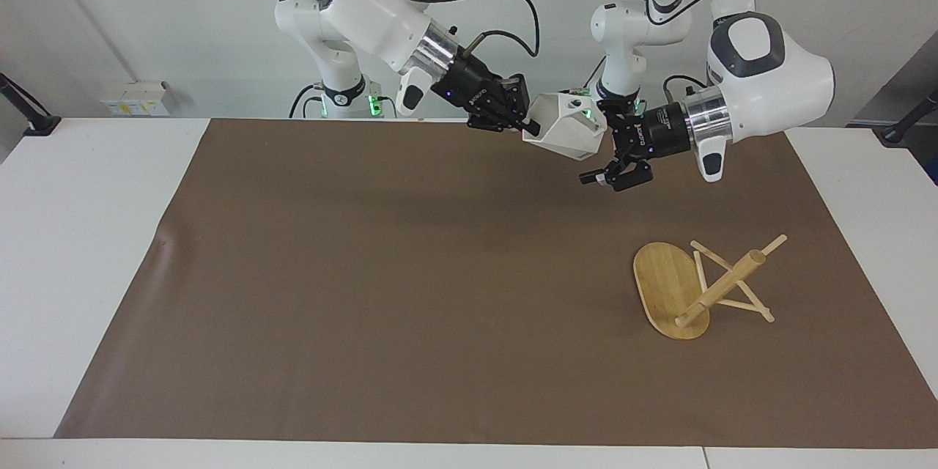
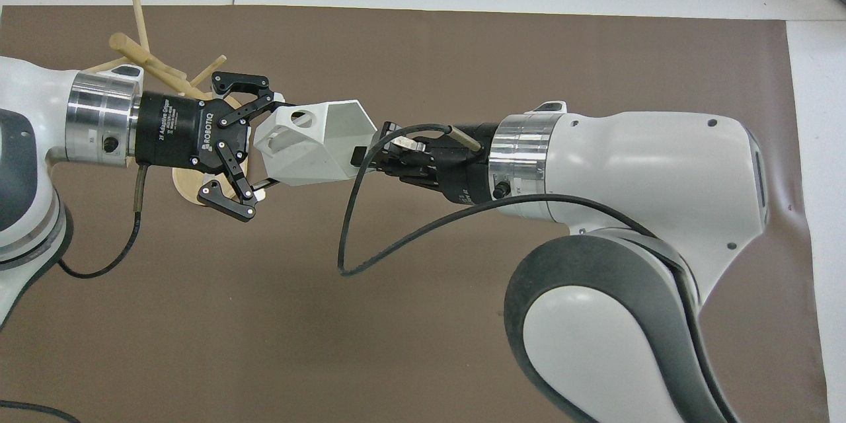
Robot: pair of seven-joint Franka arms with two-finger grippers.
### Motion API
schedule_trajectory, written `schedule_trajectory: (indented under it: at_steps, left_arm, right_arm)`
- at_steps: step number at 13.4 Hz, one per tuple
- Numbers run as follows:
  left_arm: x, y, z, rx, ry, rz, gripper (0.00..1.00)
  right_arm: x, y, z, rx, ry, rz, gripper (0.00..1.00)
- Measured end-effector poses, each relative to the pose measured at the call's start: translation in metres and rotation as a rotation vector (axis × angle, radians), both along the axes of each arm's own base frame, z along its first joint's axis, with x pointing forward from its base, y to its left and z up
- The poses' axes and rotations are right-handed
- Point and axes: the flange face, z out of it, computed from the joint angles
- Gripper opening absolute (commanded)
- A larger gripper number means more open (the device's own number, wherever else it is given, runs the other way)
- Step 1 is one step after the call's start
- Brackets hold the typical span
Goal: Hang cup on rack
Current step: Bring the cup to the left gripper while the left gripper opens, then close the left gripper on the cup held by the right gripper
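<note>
Jaws of right gripper [image 1: 525,128] clamped on cup [image 1: 566,126] rim, held in air; left gripper [image 1: 602,148] jaws apart around cup's handle end, contact unclear; rack [image 1: 700,286] stands upright on desk [image 1: 366,271] below left gripper, partly hidden overhead.

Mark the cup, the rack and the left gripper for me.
cup [image 1: 568,133], facing view, on its faceted white side.
rack [image 1: 663,282], facing view, on the bare oval base.
left gripper [image 2: 263,142], overhead view, midway between its open fingertips, at the cup's handle end.
</note>
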Motion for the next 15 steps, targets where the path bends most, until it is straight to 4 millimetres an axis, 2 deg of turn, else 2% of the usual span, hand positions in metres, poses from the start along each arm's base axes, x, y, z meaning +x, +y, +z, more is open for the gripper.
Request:
schedule_trajectory:
  at_steps: [7, 10, 15]
  left_arm:
    - [0.008, 0.025, -0.004, 0.066, -0.022, 0.045, 1.00]
    - [0.000, 0.016, -0.006, 0.069, 0.003, -0.019, 1.00]
    - [-0.003, 0.008, 0.005, 0.066, 0.021, -0.031, 1.00]
  right_arm:
    - [0.004, -0.002, -0.008, -0.002, 0.013, -0.005, 0.00]
    - [0.004, -0.002, -0.008, -0.002, 0.013, -0.005, 0.00]
    - [0.004, -0.002, -0.008, -0.002, 0.013, -0.006, 0.00]
